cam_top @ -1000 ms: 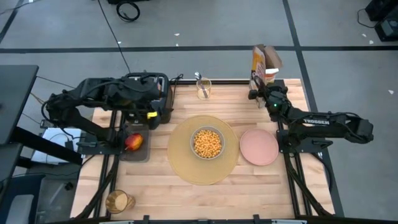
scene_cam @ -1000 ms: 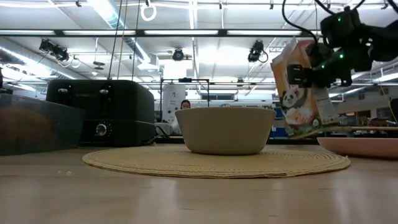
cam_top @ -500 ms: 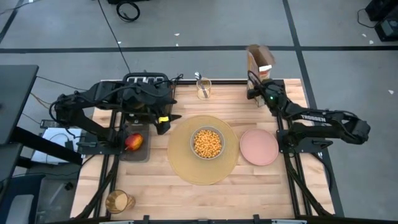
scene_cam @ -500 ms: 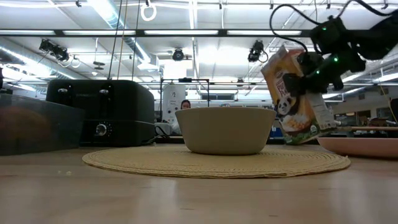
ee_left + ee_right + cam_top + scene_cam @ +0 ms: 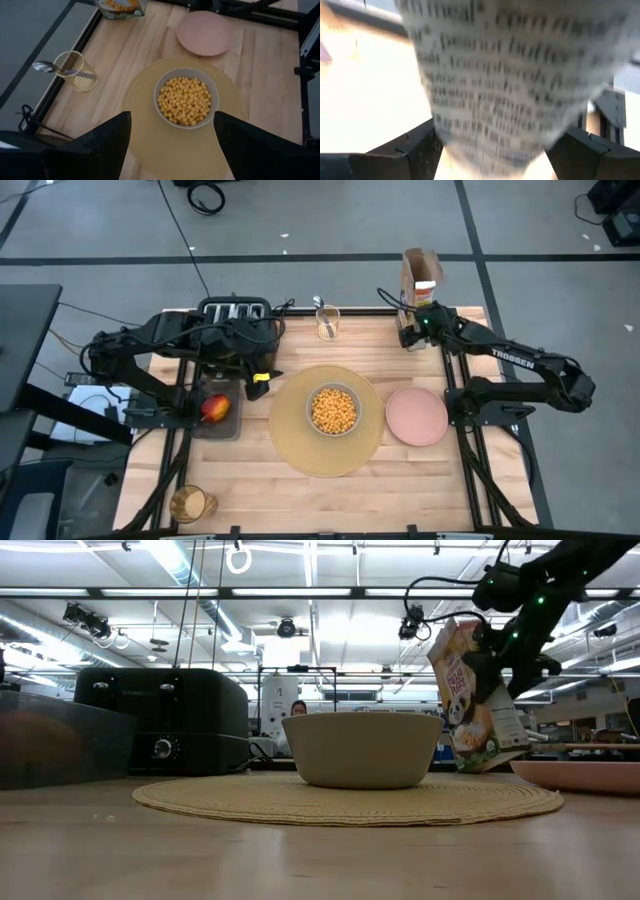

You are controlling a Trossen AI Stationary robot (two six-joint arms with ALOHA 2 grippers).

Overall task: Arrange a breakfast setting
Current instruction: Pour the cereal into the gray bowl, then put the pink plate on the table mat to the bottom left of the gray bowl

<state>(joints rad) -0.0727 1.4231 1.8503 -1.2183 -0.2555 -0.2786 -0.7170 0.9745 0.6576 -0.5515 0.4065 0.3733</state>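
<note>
A white bowl of yellow cereal balls sits on the round tan placemat, with the pink plate beside it on the right. The red apple lies on a grey tray at the left. The spoon stands in a glass at the far edge. An amber glass stands near left. My left gripper hangs open above the placemat's left side, with nothing between its fingers. My right gripper is open at the far right corner, its fingers either side of a cereal box. My right gripper's fingers stand on either side of the cereal box's lower part, coming slanting down from the table's right side. Whether they touch the box, I cannot tell. The box stands nearly upright, leaning a little.
A black toaster stands at the far left, partly under my left arm. Bare wood lies along the near edge, in front of the placemat and the plate. Black frame rails run down both sides of the table.
My right arm has lowered the cereal box and brought it from a tipped pose to nearly upright at the far right corner. The wrist has risen and tipped over. My left gripper has shifted a little toward the placemat.
</note>
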